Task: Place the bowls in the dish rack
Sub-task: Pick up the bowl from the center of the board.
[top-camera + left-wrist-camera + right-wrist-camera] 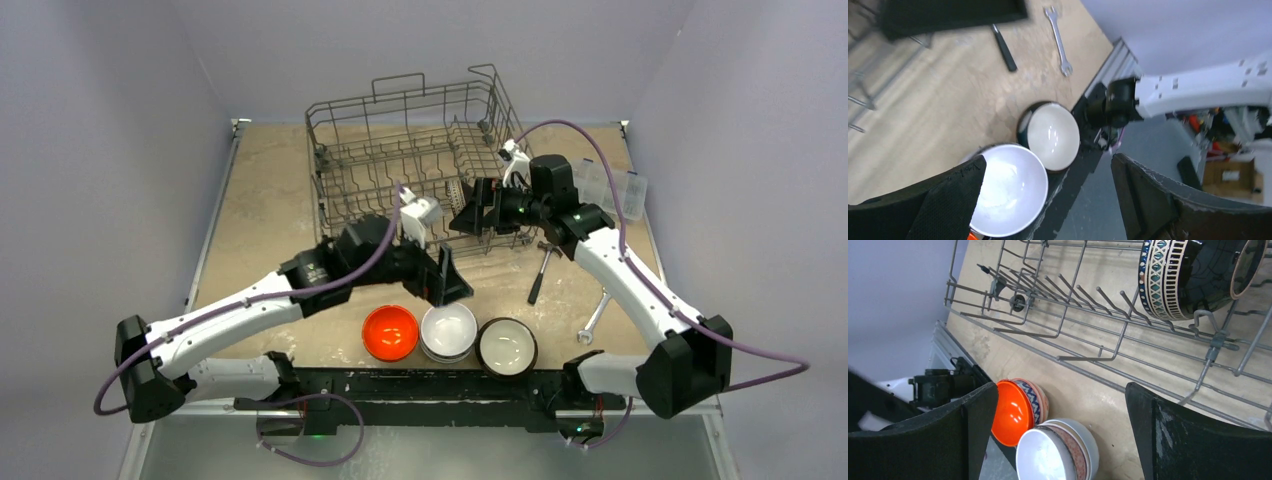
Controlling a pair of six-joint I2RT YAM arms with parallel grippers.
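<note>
Three groups of bowls stand in a row at the table's near edge: an orange-red one (390, 332) nested in a blue-patterned one (1035, 400), a white stack (448, 331) and a dark bowl with a cream inside (507, 346). My left gripper (445, 275) hangs open just behind them; in its wrist view the white bowl (1008, 195) and the dark bowl (1052, 135) lie below its spread fingers. My right gripper (478, 212) is open and empty at the front edge of the dish rack (380, 165). A dark bowl with a patterned band (1198, 277) stands on edge among the rack's tines.
A black-handled tool (541, 270) and a wrench (594, 318) lie on the table to the right of the bowls. A clear plastic box (612, 185) sits at the far right beside the rack. The table's near edge runs right under the bowls.
</note>
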